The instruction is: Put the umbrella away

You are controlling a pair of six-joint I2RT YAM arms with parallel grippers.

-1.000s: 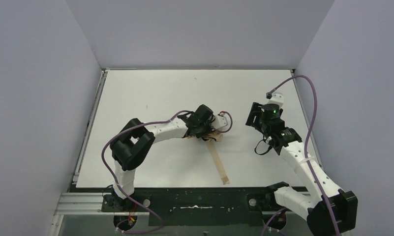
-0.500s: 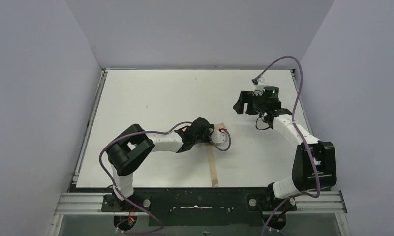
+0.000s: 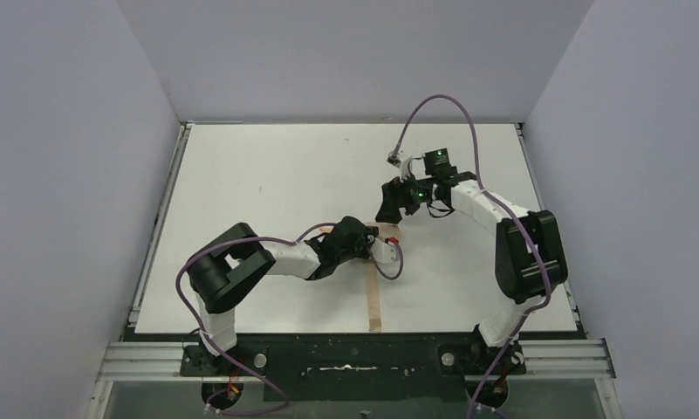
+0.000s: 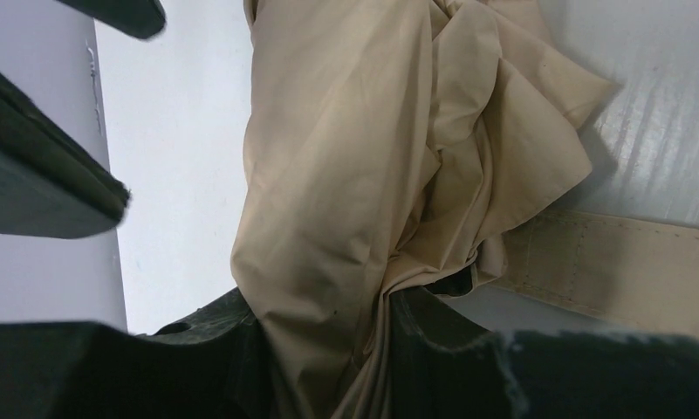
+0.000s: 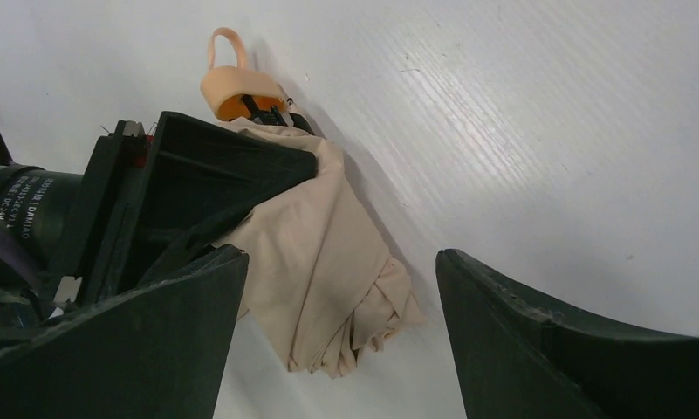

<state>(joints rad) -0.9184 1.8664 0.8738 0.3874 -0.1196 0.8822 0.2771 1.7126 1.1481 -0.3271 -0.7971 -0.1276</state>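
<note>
The umbrella (image 4: 346, 175) is a folded bundle of beige fabric lying on the white table (image 3: 258, 175). My left gripper (image 4: 328, 345) is shut on its fabric near one end. In the right wrist view the umbrella (image 5: 319, 253) sticks out of the left gripper (image 5: 188, 183), with its tan handle and loop (image 5: 236, 83) behind. Its tan strap (image 3: 373, 297) trails toward the near edge. My right gripper (image 5: 341, 262) hovers open above the fabric's free end, touching nothing. From above, the left gripper (image 3: 367, 243) hides most of the umbrella, and the right gripper (image 3: 387, 208) hangs just behind it.
A purple cable (image 3: 391, 262) loops beside the left gripper, and another (image 3: 433, 105) arches over the right arm. Grey walls close in the table on three sides. The right arm's elbow (image 3: 524, 253) stands at the right.
My right arm has swung left from the table's right side to above the umbrella, its jaws opening wider. The left gripper has turned the umbrella slightly, and the strap now points straight at the near edge.
</note>
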